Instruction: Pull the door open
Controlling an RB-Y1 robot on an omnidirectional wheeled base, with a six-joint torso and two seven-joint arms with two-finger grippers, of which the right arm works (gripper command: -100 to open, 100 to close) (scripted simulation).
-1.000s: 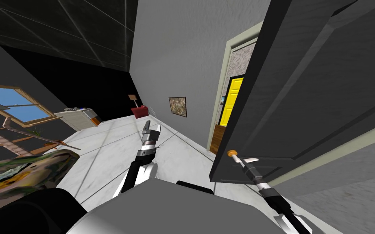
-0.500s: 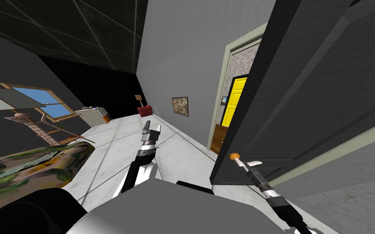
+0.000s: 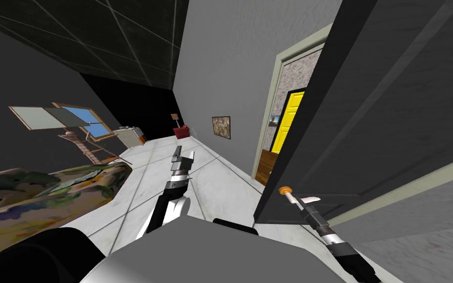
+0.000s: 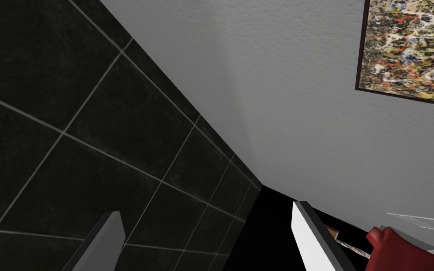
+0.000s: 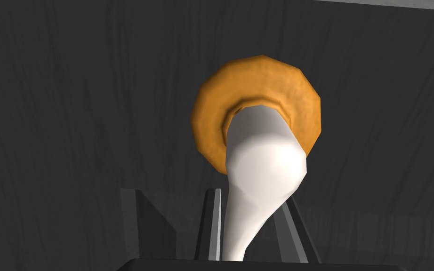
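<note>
Here, right jaws clamped on the white lever handle (image 5: 263, 164), 1 blade each side, orange rosette (image 5: 258, 80) just beyond on the dark door (image 5: 70, 94); left jaws spread wide, holding nothing

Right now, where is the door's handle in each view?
Head view: the handle juts from the dark door's free edge, right hand on it.
Right wrist view: the handle stands mid-picture, between that hand's shut fingers.
Left wrist view: the left hand, open, points away from the door.
Shared landmark: the orange rosette at the handle's base.
</note>
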